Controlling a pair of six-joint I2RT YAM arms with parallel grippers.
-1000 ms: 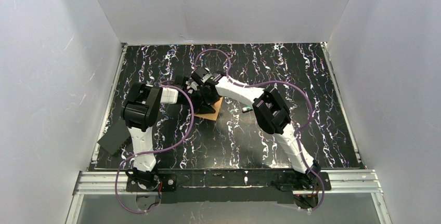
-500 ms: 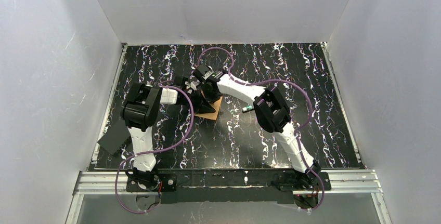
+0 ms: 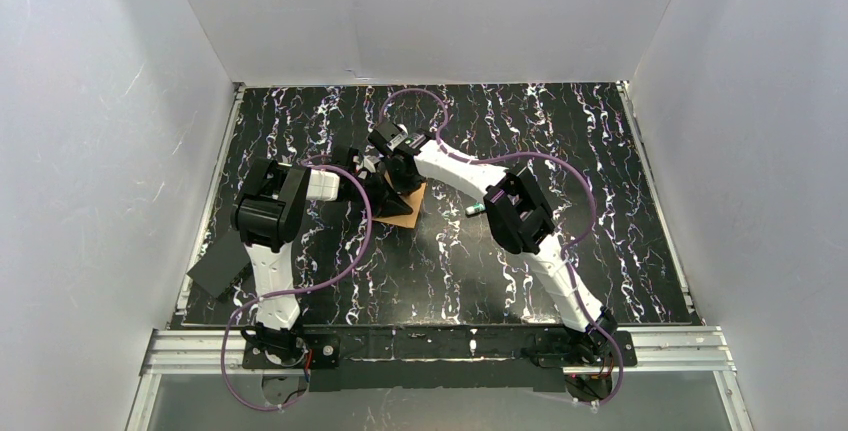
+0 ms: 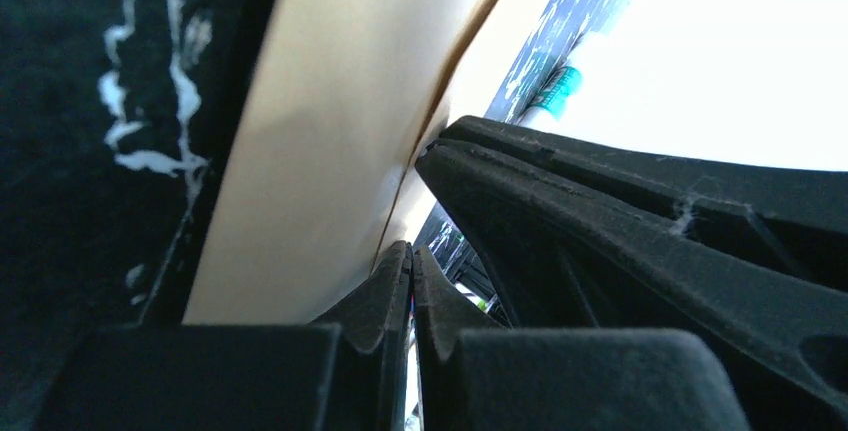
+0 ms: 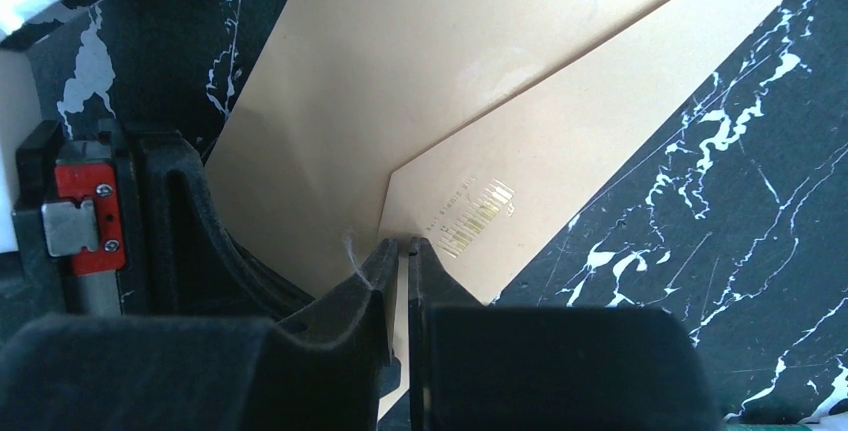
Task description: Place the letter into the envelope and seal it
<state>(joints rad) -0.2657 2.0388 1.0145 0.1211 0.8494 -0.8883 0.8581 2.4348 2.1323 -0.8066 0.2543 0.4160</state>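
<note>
The orange-brown envelope (image 3: 409, 214) lies flat on the black marbled table (image 3: 500, 261), mostly covered by both grippers. In the right wrist view its flap (image 5: 600, 121), which has small gold print, is folded over the body (image 5: 420, 61). My right gripper (image 5: 401, 243) touches the envelope at the flap's edge, jaws only a thin slit apart, nothing clearly held. My left gripper (image 4: 411, 251) is shut, its tips against the envelope's pale surface (image 4: 320, 131) from the left. In the top view the grippers meet over the envelope's middle and near part, left gripper (image 3: 368, 171) beside right gripper (image 3: 397, 177). The letter is hidden.
A small white item with a green end (image 3: 474, 210) lies just right of the envelope, also seen as the green end (image 4: 560, 86). A dark grey flat piece (image 3: 220, 266) hangs over the table's left edge. White walls enclose three sides.
The right wrist has shifted slightly left and toward the back over the envelope, and its jaws have eased apart a little. The left arm and the envelope stay put.
</note>
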